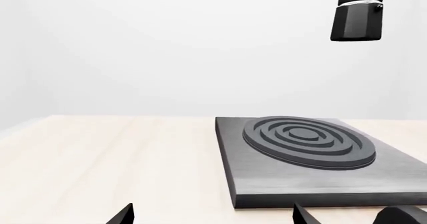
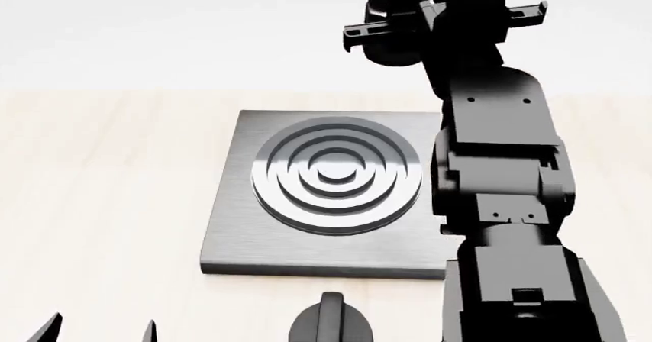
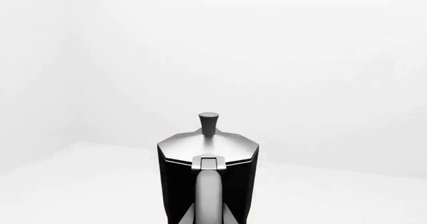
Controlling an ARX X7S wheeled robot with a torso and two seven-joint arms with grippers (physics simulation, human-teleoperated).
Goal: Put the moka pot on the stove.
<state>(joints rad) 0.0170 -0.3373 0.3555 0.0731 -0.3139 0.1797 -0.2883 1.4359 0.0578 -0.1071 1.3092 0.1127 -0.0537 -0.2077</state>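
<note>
High above the stove (image 1: 300,156), all views show the moka pot (image 3: 207,176); grip state unclear.

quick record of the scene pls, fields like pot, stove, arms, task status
pot: moka pot up in the air, upright, well above the stove
stove: grey slab with ring burner, flat on the wooden table, nothing on it
knob: black knob at the stove's near edge
right arm: raised beyond the stove, carrying the pot; its jaws are hidden
left gripper: low near the table, open, holds nothing
task status: pot not yet on stove
</note>
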